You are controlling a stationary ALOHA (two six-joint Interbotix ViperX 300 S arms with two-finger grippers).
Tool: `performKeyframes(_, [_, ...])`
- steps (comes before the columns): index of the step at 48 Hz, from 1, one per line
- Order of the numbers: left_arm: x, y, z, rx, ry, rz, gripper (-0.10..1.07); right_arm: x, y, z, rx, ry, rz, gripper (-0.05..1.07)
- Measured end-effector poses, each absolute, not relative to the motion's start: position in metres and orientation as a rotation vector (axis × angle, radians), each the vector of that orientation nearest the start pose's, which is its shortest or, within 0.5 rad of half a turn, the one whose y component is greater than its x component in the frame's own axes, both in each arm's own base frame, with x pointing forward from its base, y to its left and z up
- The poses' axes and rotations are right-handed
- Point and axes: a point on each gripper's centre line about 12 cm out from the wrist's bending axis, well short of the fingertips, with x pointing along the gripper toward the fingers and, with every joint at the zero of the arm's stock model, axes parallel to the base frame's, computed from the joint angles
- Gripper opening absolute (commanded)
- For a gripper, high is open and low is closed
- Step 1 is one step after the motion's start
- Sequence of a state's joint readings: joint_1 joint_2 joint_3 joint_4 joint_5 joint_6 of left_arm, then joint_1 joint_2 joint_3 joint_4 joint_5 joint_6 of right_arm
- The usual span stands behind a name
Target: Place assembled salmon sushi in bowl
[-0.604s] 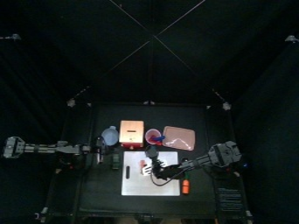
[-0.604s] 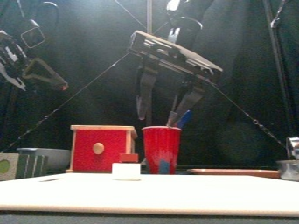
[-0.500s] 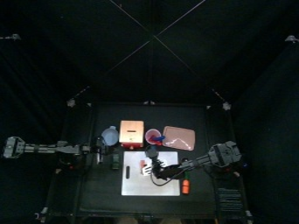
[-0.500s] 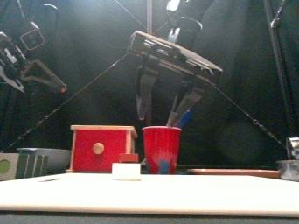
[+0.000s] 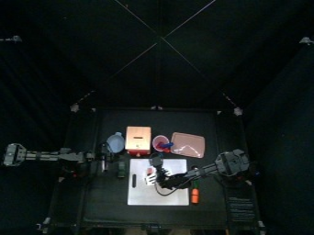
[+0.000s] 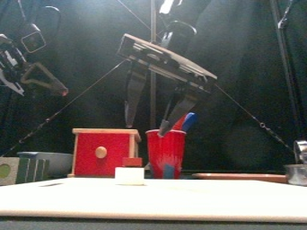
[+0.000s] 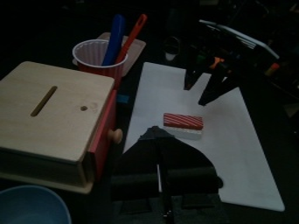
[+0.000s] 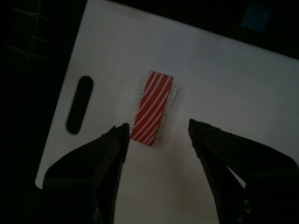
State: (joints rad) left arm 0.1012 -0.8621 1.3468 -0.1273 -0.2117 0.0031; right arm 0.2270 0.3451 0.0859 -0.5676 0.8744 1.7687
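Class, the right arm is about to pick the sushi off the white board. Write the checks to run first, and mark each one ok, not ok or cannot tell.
1. Salmon sushi lies alone on the white board, nothing touching it: ok.
2. Right gripper open, jaws apart: ok.
3. Right gripper lined up with the sushi: it hangs above it, centred between the jaws: ok.
4. Left gripper shut, holding nothing, back from the sushi: ok.
5. Red cup and wooden box stand clear of the sushi: ok.
6. Path to the bowl: cannot tell.

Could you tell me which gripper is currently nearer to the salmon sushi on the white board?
Right. The right gripper hovers open directly above the salmon sushi; the left gripper sits shut beside the white board, farther off.
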Motion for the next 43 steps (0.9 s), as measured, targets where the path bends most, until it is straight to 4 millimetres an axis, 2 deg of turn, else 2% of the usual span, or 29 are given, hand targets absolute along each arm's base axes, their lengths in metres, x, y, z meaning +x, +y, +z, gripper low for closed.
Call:
performKeyframes(7, [0.189,0.022,0.195,-0.131,0.268,0.144,-0.02,0.472,0.060,0.149,0.822,0.819,-0.901,1.01])
performKeyframes(18, [0.189,0.022,0.195,-0.131,0.268,0.144,-0.01,0.476,0.061,0.147,0.823,0.820,-0.899,1.02])
performKeyframes(22, [0.189,0.022,0.195,-0.133,0.268,0.141,0.04,0.475,0.059,0.148,0.816,0.819,-0.901,1.02])
performKeyframes(26, [0.189,0.020,0.195,-0.151,0.272,0.135,0.20,0.471,0.058,0.150,0.785,0.827,-0.897,1.02])
performKeyframes(36, [0.188,0.018,0.190,-0.308,0.313,0.162,0.71,0.439,0.051,0.183,0.712,0.841,-0.838,1.02])
performKeyframes(43, [0.195,0.011,0.189,-0.418,0.338,0.160,0.97,0.412,0.044,0.193,0.659,0.858,-0.820,1.02])
